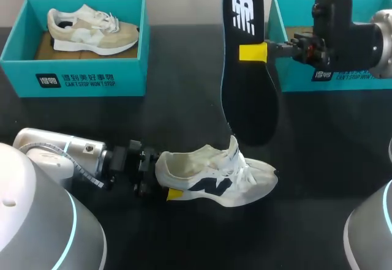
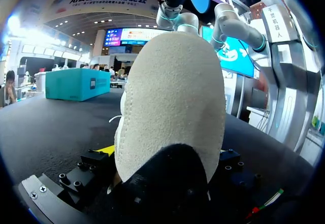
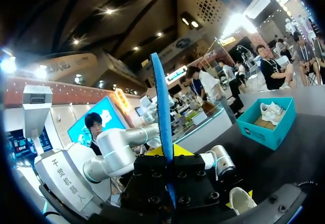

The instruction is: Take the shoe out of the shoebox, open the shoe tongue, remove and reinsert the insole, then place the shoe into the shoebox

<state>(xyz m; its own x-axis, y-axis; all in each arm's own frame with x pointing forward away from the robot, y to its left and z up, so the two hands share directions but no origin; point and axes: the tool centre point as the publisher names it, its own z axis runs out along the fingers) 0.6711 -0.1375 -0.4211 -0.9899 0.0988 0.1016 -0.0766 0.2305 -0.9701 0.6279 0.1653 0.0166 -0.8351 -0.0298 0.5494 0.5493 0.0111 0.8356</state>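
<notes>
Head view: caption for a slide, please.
Right gripper holds the insole above the shoe; left gripper clamps its heel.

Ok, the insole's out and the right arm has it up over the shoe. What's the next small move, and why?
Probably lower the insole toe-first toward the opening of the shoe. The right gripper holds it upright with its lower tip just above the tongue, and the left gripper clamps the heel, so the shoe looks steadied for reinsertion.
</notes>
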